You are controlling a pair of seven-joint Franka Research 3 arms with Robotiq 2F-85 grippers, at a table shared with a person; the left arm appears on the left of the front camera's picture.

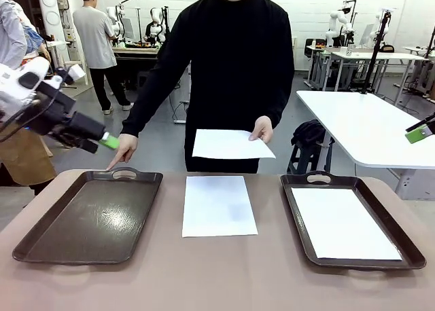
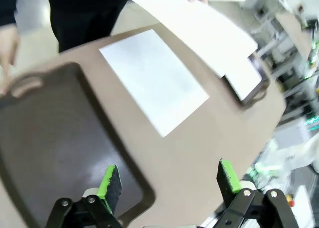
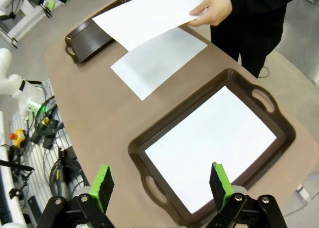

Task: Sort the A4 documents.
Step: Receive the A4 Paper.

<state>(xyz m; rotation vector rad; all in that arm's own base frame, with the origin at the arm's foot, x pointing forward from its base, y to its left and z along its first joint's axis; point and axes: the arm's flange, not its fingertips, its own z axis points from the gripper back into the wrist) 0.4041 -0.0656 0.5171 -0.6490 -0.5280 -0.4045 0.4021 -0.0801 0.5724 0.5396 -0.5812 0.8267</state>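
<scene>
Three sheets in play, L to R. L gripper [image 1: 107, 142] hovers over the L tray [image 1: 27, 251], fingers spread wide w/ nothing between them. That tray's floor is bare. A person's pointing hand [image 1: 122, 150] has fingertips down by its far handle.

Next, the ctr sheet [image 1: 219, 206] lies flat on the table [image 1: 204, 277] between the two trays, touching neither. Its long axis runs 12–6 o'c, robot to person. Up at 12 o'c from it, the held sheet [image 1: 228, 144] hangs in the person's other hand [image 1: 262, 129], gripped at its R edge, clear of the table.

R tray [image 1: 293, 212] carries the tray sheet [image 1: 343, 223] flat on its floor, same 12–6 lie. R gripper [image 1: 419, 132] hangs out past that tray's outer rim, also spread and empty.

Key relation, front view: ctr sheet sits approx 4 o'c from L gripper and approx 8 o'c from R gripper. L looks the nearer, since R has a whole tray in between. Prob. the L arm's pick, and the finger at the L tray hints at the target, though that's a guess. Paper lies dead flat w/ no lip, so an edge pinch looks fiddly.
</scene>
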